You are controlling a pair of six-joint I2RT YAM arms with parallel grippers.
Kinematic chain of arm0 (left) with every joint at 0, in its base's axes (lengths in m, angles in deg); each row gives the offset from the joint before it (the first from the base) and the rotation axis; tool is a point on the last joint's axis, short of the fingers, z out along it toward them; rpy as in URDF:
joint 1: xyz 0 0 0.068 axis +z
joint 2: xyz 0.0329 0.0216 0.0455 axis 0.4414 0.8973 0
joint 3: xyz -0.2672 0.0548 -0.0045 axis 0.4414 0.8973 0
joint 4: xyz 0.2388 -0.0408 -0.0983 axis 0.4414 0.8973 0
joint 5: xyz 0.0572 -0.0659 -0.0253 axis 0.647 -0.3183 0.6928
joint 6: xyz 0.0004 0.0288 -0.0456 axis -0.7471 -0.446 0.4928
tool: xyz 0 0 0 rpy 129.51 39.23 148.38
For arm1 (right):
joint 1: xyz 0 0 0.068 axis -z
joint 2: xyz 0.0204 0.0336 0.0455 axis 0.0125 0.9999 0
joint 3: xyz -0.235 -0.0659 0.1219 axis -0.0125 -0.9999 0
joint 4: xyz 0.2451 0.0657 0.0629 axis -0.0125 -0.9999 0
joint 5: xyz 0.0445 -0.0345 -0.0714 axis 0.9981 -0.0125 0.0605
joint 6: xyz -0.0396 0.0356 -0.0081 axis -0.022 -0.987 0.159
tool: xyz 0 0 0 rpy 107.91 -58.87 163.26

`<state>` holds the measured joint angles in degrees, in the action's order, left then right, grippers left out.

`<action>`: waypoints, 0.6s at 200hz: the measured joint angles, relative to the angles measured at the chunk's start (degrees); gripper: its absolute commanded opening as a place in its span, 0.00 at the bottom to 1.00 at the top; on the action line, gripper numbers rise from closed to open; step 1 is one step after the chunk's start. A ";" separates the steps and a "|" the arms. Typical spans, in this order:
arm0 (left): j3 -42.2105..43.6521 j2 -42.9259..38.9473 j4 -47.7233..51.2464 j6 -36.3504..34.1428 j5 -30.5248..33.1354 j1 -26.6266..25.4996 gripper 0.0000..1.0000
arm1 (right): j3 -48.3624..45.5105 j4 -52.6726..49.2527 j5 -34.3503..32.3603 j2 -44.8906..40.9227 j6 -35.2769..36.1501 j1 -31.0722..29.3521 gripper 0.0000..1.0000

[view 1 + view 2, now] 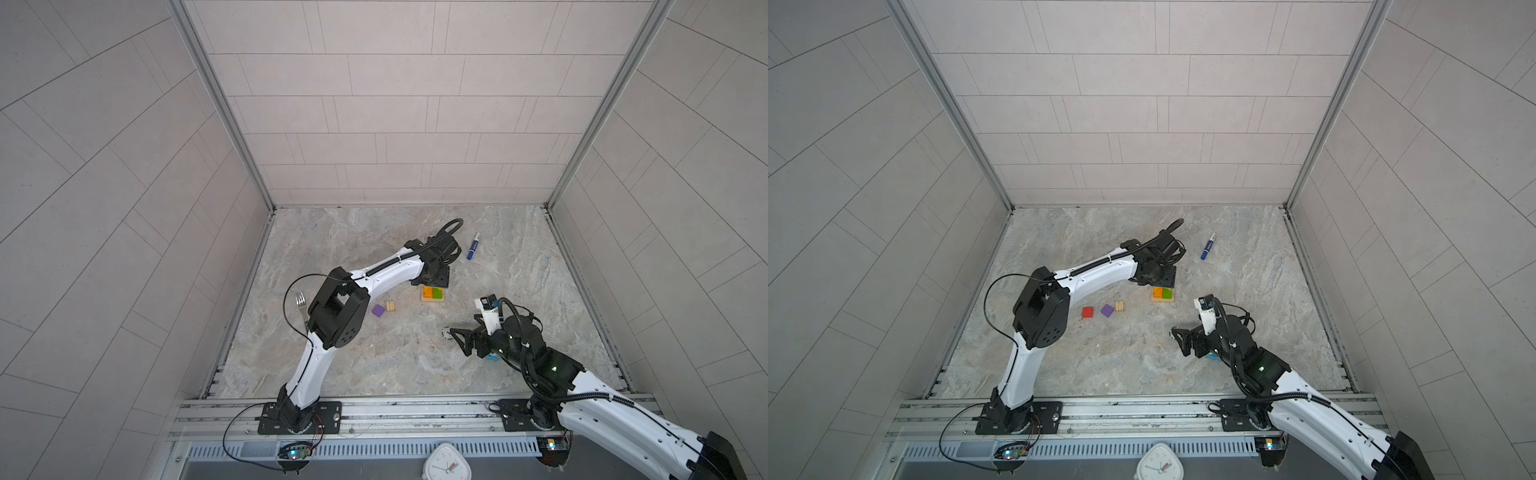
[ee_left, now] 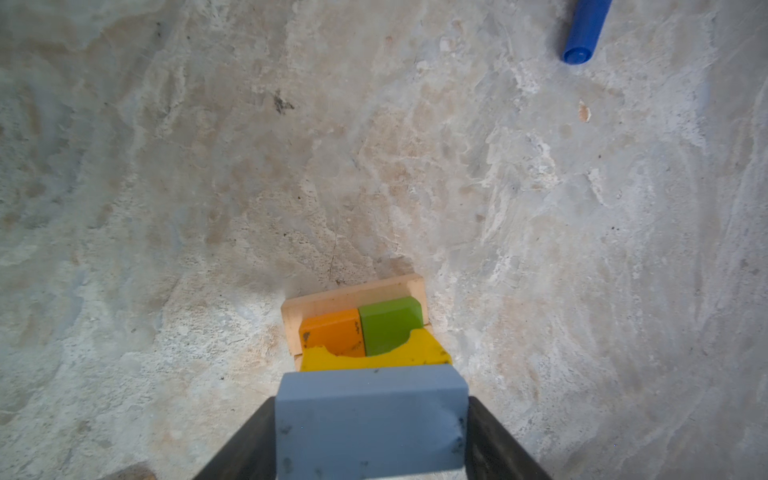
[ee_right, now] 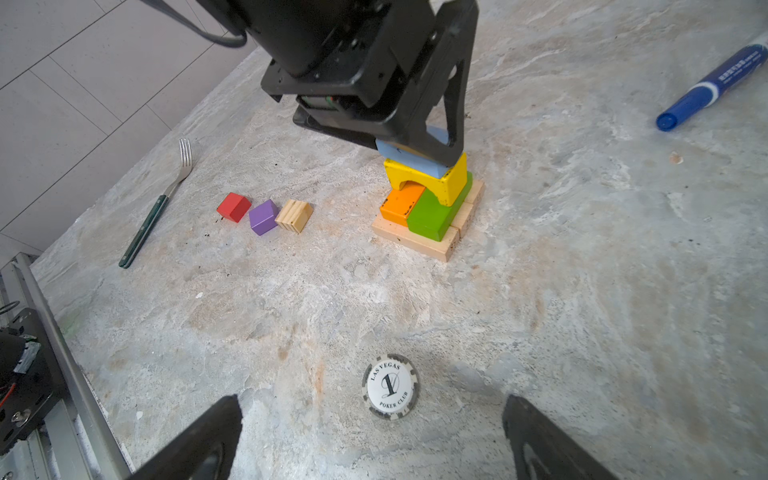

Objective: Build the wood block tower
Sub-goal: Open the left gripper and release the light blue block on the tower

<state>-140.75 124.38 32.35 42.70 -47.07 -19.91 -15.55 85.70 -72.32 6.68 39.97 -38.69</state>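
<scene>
Left gripper (image 2: 371,401) clamps a pale blue wooden block (image 2: 370,428) onto the yellow wooden arch (image 3: 451,183) beneath its jaws. An off-centre release could topple the stepped tower (image 3: 430,216). Right gripper (image 3: 372,405) gapes empty.

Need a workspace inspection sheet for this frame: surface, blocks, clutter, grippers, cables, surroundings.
Surface: marbled tabletop, stained, few crumbs.
Job's things: tower with tan base, orange bar, green bar, yellow arch; blue block on the arch; red cube, purple cube, striped cube loose in a row.
Clutter: fork, blue marker, poker chip.
Grippers: left gripper shut on blue block; right gripper open, empty, by the chip.
Cables: black cables loop along both arms, clear of blocks.
Surroundings: tiled walls, front rail, clock.
</scene>
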 measured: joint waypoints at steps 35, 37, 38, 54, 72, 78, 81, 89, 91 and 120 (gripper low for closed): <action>0.24 0.00 0.00 0.07 0.00 0.00 0.71 | 0.00 0.00 0.00 0.00 0.00 0.00 0.99; 0.24 0.00 0.00 0.09 0.00 0.00 0.71 | 0.00 0.00 0.00 0.00 0.00 0.00 0.99; 0.24 0.00 0.00 0.09 0.00 0.00 0.71 | 0.00 0.00 0.00 0.00 0.00 0.00 0.99; 0.24 0.00 0.00 0.09 0.00 0.00 0.71 | 0.00 0.00 0.00 0.00 0.00 0.00 0.99; 0.24 0.00 0.02 0.09 0.00 0.00 0.71 | 0.00 0.00 0.00 0.00 0.00 0.00 0.99; 0.24 0.00 0.00 0.09 -0.02 0.00 0.71 | 0.00 0.00 0.00 0.00 0.00 0.00 0.99; 0.24 0.00 0.00 0.09 -0.02 0.00 0.72 | 0.00 0.00 0.00 0.00 0.00 0.00 1.00; 0.24 0.00 0.00 0.11 -0.02 0.00 0.73 | 0.00 0.00 0.00 0.00 0.00 0.00 0.99; 0.24 0.00 0.00 0.07 -0.04 0.00 0.74 | 0.00 0.00 0.00 0.00 0.00 0.00 1.00; 0.24 -0.02 0.00 0.13 -0.31 -0.02 0.77 | 0.00 0.00 0.00 0.00 -0.02 0.00 0.99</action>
<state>-140.51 124.36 32.35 42.83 -47.38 -19.93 -15.55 85.70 -72.32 6.68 39.95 -38.69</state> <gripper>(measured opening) 0.765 0.995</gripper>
